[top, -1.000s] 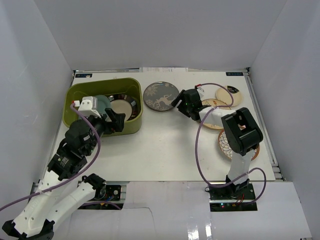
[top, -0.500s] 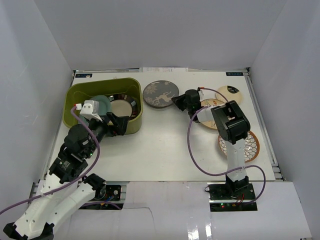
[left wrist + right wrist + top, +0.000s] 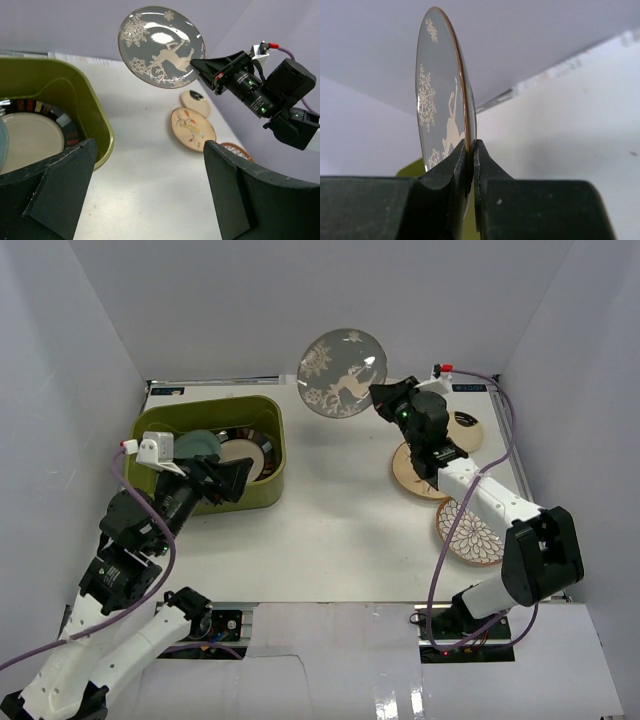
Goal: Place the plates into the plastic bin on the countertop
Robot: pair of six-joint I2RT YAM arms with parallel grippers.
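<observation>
Plate [image 3: 342, 373] bearing deer and snowflakes sits clamped aloft.

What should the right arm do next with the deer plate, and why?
Probably swing it left toward the plastic bin: the right gripper is shut on the rim of the grey deer plate, held aloft, right of the bin.

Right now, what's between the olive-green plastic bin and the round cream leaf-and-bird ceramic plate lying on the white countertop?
Nothing. Bare white countertop runs from the olive-green bin to the cream leaf-and-bird plate, clear in the top view.
</observation>
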